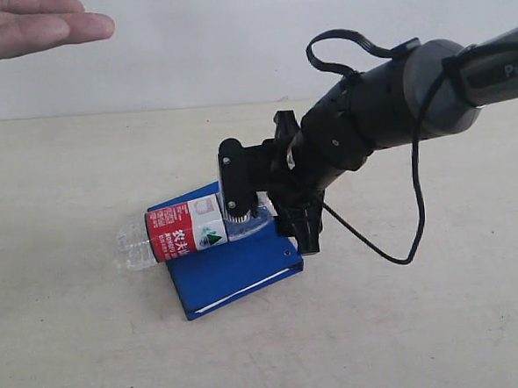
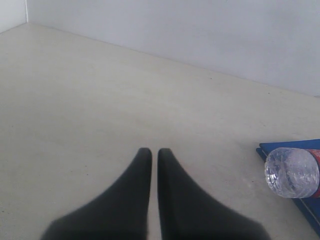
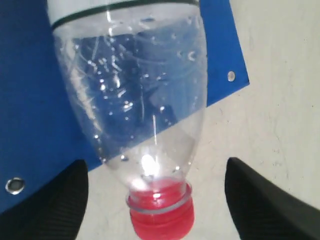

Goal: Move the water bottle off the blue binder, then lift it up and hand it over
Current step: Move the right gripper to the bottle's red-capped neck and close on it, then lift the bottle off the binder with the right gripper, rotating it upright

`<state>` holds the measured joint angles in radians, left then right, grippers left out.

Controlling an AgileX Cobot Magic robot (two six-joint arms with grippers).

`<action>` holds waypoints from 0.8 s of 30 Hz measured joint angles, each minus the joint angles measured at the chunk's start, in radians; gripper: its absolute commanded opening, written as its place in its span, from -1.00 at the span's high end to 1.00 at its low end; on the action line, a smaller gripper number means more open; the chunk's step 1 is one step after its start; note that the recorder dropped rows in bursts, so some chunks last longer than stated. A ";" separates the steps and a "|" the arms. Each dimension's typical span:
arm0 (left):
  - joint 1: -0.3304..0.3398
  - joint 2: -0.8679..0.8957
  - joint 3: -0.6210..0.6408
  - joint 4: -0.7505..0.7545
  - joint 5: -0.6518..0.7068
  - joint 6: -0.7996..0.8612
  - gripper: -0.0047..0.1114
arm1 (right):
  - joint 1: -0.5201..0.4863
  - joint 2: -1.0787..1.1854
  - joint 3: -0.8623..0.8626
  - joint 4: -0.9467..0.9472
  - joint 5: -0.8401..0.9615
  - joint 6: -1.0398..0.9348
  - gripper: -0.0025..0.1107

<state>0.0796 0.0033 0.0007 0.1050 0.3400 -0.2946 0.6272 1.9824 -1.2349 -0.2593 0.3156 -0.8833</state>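
The water bottle [image 1: 182, 232] lies on its side across the blue binder [image 1: 233, 270], and its clear base juts past the binder's left edge. My right gripper [image 1: 265, 213] is at the bottle's cap end. In the right wrist view, this gripper [image 3: 156, 162] is open, its fingers [image 3: 55, 200] wide apart on either side of the red cap [image 3: 161, 215] and not touching it. The blue binder [image 3: 30, 100] shows a silver rivet on either side of the bottle. My left gripper [image 2: 154, 152] is shut and empty over bare table, with the bottle's base [image 2: 291, 172] off to one side.
An open human hand [image 1: 29, 28] is held out, palm up, at the upper left of the exterior view. The beige table [image 1: 92, 345] spreads all round the binder. A black cable [image 1: 394, 247] loops down from the right arm. A pale wall stands behind.
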 measured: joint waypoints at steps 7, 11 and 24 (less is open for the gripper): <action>0.000 0.000 0.000 0.000 0.000 0.000 0.84 | 0.000 0.018 0.000 -0.178 0.017 0.168 0.24; 0.000 0.000 0.000 0.000 0.000 0.000 0.84 | -0.002 0.020 0.000 -0.247 0.026 0.291 0.76; 0.000 0.000 0.000 0.000 0.000 0.000 0.84 | -0.021 -0.009 0.000 -0.298 0.025 0.593 0.96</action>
<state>0.0796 0.0033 0.0007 0.1050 0.3400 -0.2946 0.6060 1.9735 -1.2349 -0.5568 0.3402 -0.2899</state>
